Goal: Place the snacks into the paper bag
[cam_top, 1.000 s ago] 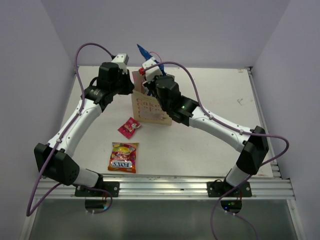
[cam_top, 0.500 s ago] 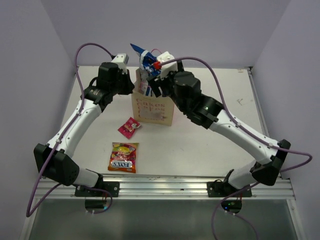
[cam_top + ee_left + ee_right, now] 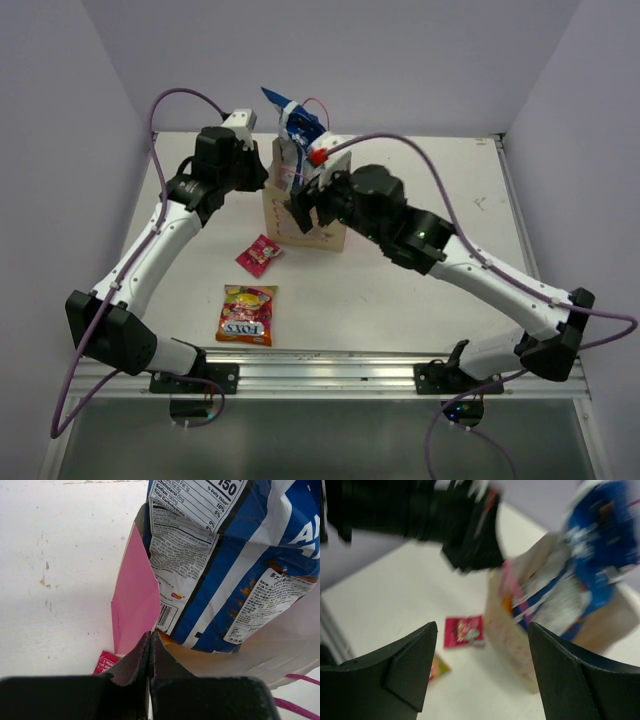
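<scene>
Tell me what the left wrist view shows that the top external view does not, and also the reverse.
Only the left wrist view: the nutrition print and barcode on the blue-white bag, and the left gripper shut on the rim of the paper bag.
Only the top external view: the FOX'S packet lying on the table, and the right gripper open at the paper bag's front.
Both: the blue-white bag standing in the paper bag with its top sticking out, and the pink-red sachet on the table beside the bag.
</scene>
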`<move>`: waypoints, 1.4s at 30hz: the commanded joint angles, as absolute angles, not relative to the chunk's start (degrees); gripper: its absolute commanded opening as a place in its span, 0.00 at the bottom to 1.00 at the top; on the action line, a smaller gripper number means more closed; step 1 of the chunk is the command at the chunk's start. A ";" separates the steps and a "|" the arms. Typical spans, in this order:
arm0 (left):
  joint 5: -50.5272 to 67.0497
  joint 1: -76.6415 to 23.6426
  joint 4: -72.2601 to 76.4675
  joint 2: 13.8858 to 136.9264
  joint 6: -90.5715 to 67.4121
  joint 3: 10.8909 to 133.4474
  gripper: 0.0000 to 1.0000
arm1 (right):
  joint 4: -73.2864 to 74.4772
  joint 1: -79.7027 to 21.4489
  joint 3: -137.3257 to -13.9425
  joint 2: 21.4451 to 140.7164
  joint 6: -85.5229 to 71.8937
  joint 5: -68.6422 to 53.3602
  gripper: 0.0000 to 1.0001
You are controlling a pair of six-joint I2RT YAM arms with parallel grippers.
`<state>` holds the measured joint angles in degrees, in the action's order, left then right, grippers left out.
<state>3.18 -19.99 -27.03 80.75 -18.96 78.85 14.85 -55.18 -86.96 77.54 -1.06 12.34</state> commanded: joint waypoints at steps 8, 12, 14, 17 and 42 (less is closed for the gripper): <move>4.57 -19.60 -26.89 79.10 -19.25 78.05 0.01 | 16.00 -70.56 -73.48 89.82 -8.26 -5.53 0.80; 5.45 -19.69 -26.54 79.19 -19.51 77.61 0.01 | 13.81 -73.38 -72.77 95.79 -8.09 -5.80 0.87; 5.97 -19.69 -26.28 79.28 -19.86 77.17 0.00 | 12.58 -74.44 -72.95 99.39 -8.26 -4.32 0.87; 6.85 -19.69 -26.02 79.10 -20.21 76.47 0.00 | 10.72 -75.41 -74.70 104.14 -8.35 -0.81 0.97; 6.59 -19.69 -26.19 76.99 -19.69 74.79 0.00 | 10.89 -76.82 -79.81 119.09 -6.94 11.87 0.98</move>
